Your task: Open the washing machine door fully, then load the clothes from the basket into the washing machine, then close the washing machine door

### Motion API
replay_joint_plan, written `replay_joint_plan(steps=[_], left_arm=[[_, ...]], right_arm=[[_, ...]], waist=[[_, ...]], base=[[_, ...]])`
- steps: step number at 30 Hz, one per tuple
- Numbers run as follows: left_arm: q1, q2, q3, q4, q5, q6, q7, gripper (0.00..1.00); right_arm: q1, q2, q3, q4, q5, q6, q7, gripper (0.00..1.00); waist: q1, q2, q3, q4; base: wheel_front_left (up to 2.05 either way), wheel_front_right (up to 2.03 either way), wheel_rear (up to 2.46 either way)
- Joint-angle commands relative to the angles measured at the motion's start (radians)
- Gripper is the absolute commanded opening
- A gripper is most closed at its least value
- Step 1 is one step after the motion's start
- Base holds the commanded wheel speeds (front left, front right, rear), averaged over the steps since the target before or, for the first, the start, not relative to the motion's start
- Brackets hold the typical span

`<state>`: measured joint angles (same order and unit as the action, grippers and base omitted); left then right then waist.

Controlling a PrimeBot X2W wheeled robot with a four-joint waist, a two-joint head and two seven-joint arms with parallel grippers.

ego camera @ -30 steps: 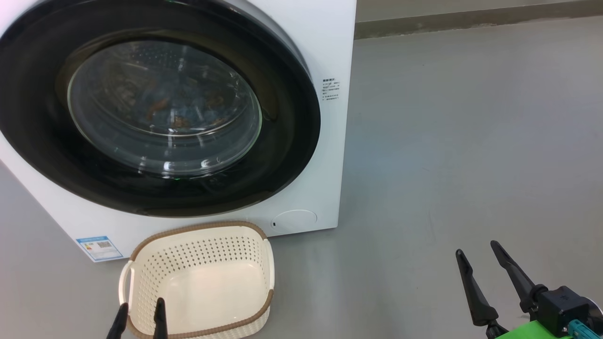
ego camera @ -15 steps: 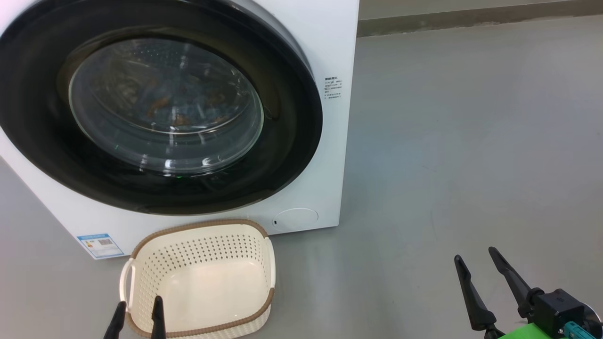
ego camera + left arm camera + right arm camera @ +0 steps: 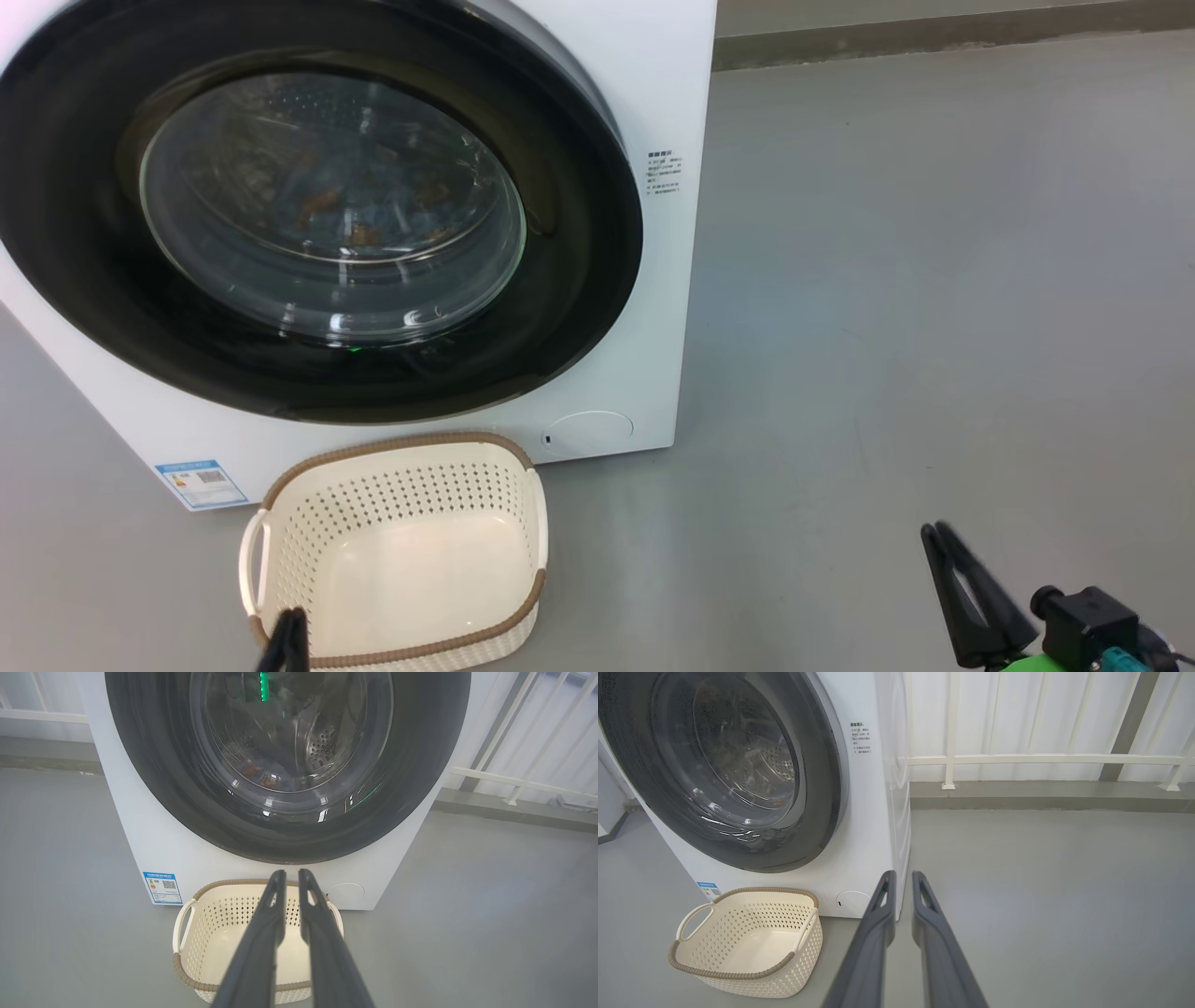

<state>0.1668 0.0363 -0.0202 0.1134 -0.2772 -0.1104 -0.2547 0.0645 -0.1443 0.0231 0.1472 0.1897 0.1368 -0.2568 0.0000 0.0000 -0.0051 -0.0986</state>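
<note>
Both grippers are narrowing since the earlier frame, when they were spread wide. The left gripper [image 3: 289, 638] is held up in the air, back from the basket [image 3: 401, 445], fingers down to a slim gap and holding nothing. The right gripper [image 3: 936, 537] is hanging over bare floor well to the right, also at a slim gap and carrying nothing. The washing machine door [image 3: 583, 280] is lying flush against the washing machine [image 3: 667, 84], looking closed. The clothes [image 3: 359, 213] are showing blue and orange-brown through the glass, inside the drum. The basket is standing empty just in front of the machine.

The task is looking about done. Risk: the latch isn't visible, so the door may be resting unlatched and swinging back out.
</note>
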Motion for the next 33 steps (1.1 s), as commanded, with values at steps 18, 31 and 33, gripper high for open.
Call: replay_joint_plan(steps=[18, 31, 33], left_arm=[[-0.036, 0.001, 0.016, 0.026, -0.176, -0.003, 0.049, 0.00], [-0.065, 0.002, 0.030, 0.039, -0.314, -0.005, 0.087, 0.00], [-0.069, 0.002, 0.033, 0.041, -0.335, -0.005, 0.093, 0.00]], right_arm=[[-0.021, 0.006, -0.006, 0.021, 0.198, -0.001, 0.039, 0.00], [-0.039, 0.011, -0.013, 0.030, 0.351, -0.001, 0.072, 0.00], [-0.042, 0.011, -0.014, 0.031, 0.374, -0.002, 0.077, 0.00]], waist=[[0.0001, 0.0000, 0.001, 0.013], [0.0000, 0.0000, 0.002, 0.023], [0.0000, 0.0000, 0.002, 0.025]], base=[[0.00, 0.00, 0.00], [0.00, 0.00, 0.00], [0.00, 0.00, 0.00]])
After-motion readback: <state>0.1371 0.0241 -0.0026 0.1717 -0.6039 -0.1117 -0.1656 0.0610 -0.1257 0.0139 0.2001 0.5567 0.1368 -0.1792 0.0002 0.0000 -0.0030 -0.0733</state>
